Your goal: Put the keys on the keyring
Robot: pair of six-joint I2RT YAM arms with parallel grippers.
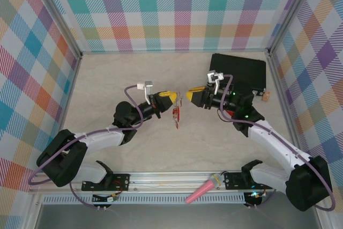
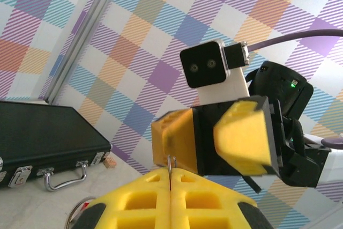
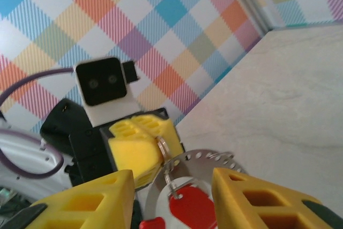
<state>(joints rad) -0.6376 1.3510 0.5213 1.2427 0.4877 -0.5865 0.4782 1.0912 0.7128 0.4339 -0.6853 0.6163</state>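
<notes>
Your left arm [image 1: 102, 139], white links between black joints, reaches from its base up and to the right. Your right arm [image 1: 276, 146], built the same, reaches up and to the left. The two grippers face each other tip to tip, near but apart. Your left gripper [image 1: 171, 99] has its yellow pads [image 2: 144, 202] pressed flat together, pinching a thin silvery metal ring [image 2: 171, 161] at the tips. Your right gripper [image 1: 190, 95] holds its yellow fingers [image 3: 256, 202] partly open.
</notes>
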